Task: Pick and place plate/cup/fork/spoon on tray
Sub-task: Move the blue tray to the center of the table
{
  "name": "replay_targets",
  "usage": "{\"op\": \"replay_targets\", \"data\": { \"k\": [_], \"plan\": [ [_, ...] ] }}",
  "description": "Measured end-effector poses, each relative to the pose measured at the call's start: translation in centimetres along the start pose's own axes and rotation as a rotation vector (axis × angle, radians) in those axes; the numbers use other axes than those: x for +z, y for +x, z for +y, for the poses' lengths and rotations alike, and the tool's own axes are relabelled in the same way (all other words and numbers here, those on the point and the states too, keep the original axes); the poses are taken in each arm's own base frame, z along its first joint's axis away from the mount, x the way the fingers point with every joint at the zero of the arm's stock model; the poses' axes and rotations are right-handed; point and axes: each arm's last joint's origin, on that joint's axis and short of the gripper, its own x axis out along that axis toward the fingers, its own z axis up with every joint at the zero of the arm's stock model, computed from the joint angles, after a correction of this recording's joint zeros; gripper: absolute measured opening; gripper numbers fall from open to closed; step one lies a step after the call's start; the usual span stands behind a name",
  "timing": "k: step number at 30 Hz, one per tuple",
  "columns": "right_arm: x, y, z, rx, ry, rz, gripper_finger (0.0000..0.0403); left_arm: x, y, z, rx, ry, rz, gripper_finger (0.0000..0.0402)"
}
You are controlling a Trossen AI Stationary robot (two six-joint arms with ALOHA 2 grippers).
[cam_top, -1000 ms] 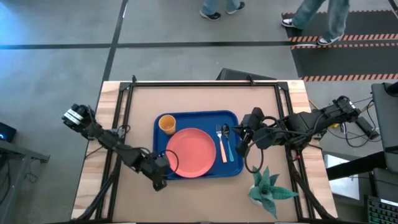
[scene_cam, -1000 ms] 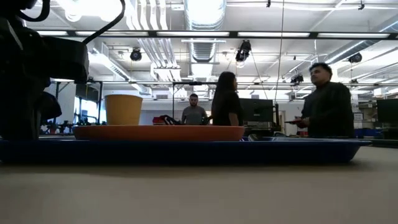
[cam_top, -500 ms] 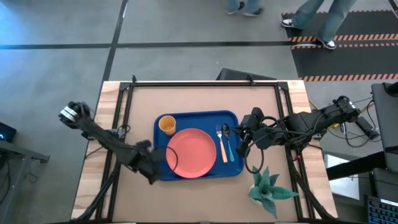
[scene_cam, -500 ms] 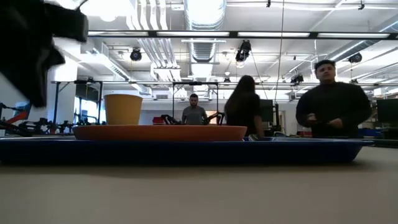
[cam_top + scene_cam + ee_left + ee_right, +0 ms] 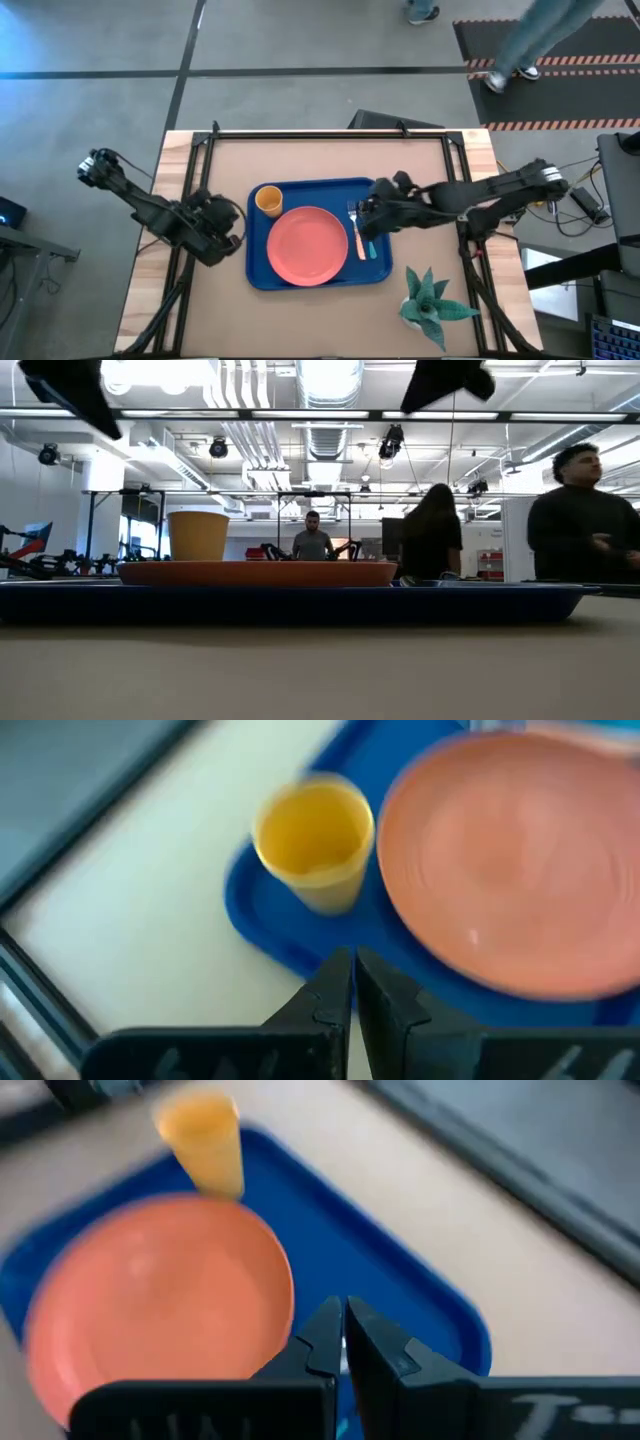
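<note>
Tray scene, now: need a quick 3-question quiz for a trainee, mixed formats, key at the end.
1. True or false: the cup stands on the plate.
2. Whose jaws hang over the cutlery end of the tray? A) left arm's B) right arm's C) neither
3. Fill in: the fork lies between the plate and the ____.

Key
1. False: it stands beside the plate, on the tray.
2. B: the right arm.
3. The spoon.

plant (image 5: 432,303): green, table's near right corner | table (image 5: 320,160): tan top, black frame | people (image 5: 565,520): standing beyond
</note>
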Motion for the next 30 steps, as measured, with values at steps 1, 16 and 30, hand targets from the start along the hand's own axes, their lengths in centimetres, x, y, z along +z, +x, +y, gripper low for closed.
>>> {"op": "replay_targets", "data": {
  "k": [1, 16, 30],
  "plan": [
    [-0.1, 1.1, 0.0, -0.009, -0.003, 0.038, 0.0008, 0.1, -0.1, 0.2, 0.005, -0.007, -0.03, 0.0],
    [1.1, 15.2, -5.3, 0.0, -0.034, 0.359, 0.0008, 0.0, 0.7, -0.8, 0.073, 0.022, -0.07, 0.0],
    [4.4, 18.7, -9.7, 0.214, 0.044, 0.203, 0.0008, -0.5, 0.2, 1.6, 0.201, -0.139, -0.006, 0.0]
  ]
}}
